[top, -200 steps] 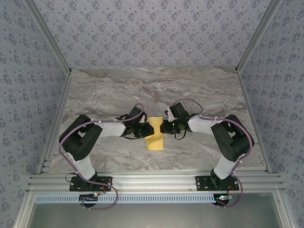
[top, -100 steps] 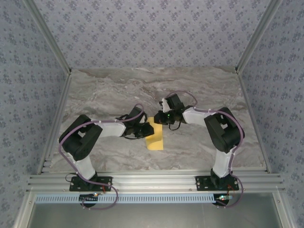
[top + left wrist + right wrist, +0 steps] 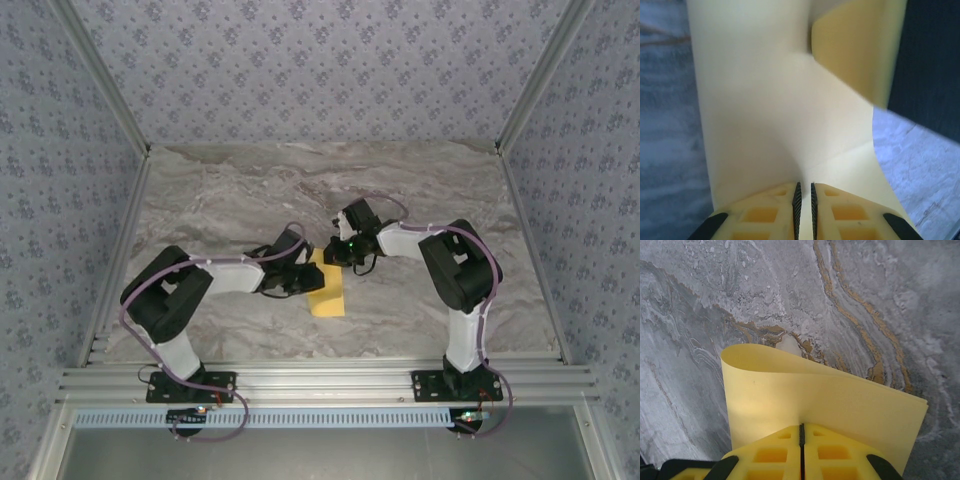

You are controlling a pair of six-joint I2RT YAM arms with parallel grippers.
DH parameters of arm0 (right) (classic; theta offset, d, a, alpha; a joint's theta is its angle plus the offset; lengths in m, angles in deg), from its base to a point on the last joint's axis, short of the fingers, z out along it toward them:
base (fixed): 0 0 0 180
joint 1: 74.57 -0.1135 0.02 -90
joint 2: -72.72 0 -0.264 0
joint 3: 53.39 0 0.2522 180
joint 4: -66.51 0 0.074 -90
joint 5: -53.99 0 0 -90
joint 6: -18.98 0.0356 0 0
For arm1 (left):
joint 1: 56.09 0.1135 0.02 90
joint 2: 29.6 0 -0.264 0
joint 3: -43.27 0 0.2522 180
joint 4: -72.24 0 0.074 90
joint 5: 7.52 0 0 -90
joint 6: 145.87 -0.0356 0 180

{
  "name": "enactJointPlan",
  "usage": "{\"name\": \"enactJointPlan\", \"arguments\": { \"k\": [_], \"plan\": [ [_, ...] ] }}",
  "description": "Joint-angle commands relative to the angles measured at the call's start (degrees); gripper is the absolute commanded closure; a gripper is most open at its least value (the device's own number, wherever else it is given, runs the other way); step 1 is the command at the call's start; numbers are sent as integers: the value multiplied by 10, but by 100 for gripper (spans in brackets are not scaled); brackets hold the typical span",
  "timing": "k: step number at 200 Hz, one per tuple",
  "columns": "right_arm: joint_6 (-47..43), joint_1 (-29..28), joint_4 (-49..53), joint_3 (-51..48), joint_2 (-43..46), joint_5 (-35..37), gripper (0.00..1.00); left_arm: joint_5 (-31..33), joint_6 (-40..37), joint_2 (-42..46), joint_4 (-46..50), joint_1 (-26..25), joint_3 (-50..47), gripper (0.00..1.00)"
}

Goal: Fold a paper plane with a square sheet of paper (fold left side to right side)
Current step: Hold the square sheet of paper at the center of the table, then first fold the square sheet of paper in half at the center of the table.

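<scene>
**Top external.** The square sheet of paper (image 3: 328, 295) lies on the marble tabletop (image 3: 420, 190), near the middle and between the two arms. It reads as a narrow upright yellow-orange strip, so it is already doubled over. The left gripper (image 3: 303, 277) reaches over its left edge. The right gripper (image 3: 333, 255) sits at its far end. The state of the jaws cannot be read at this range.

**Left wrist.** The jaws of the left gripper (image 3: 804, 192) are all but closed, with a thin dark slit between them and nothing visible in it. Their tips rest on the sheet, inside its edges. The square sheet of paper (image 3: 765, 100) is pale, plain and unmarked. A faint crease runs across it, and part of the right gripper shows at the top right.

**Right wrist.** The jaws of the right gripper (image 3: 801, 432) are pressed together. Their tips bear on the upper layer of the square sheet of paper (image 3: 830, 395). The fold at the left is a soft rounded loop, not yet a flat crease.

**Handling, as judged.** The sheet looks very light, thin and limp. It springs open at an unpressed fold and is likely to slide on the polished tabletop (image 3: 740, 290). Any crease made will probably be permanent. It is best pinned flat near the fold line. To lift it, take a free edge or corner, never the middle.
</scene>
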Motion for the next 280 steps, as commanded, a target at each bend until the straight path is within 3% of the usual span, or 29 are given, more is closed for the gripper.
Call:
{"name": "enactJointPlan", "arguments": {
  "k": [1, 105, 144, 175, 214, 280],
  "plan": [
    [1, 5, 52, -4, -31, 44, 91, -15, -19, 17, 72, -27, -35, 84],
    [3, 10, 50, -7, -35, 43, 91, -14, 51, 104, 28, -113, -153, 84],
    [2, 10, 48, -6, -34, 36, 91, -10, 43, 185, 63, -103, -146, 84],
    [-2, 10, 51, -5, -32, 33, 91, -41, 19, 235, 76, -37, -116, 81],
    [-12, 10, 62, -1, -32, 35, 91, -80, -38, 172, 79, 35, -59, 80],
    [-14, 9, 65, 1, -30, 33, 91, -112, -54, 30, 19, 30, 16, 82]
  ]
}}
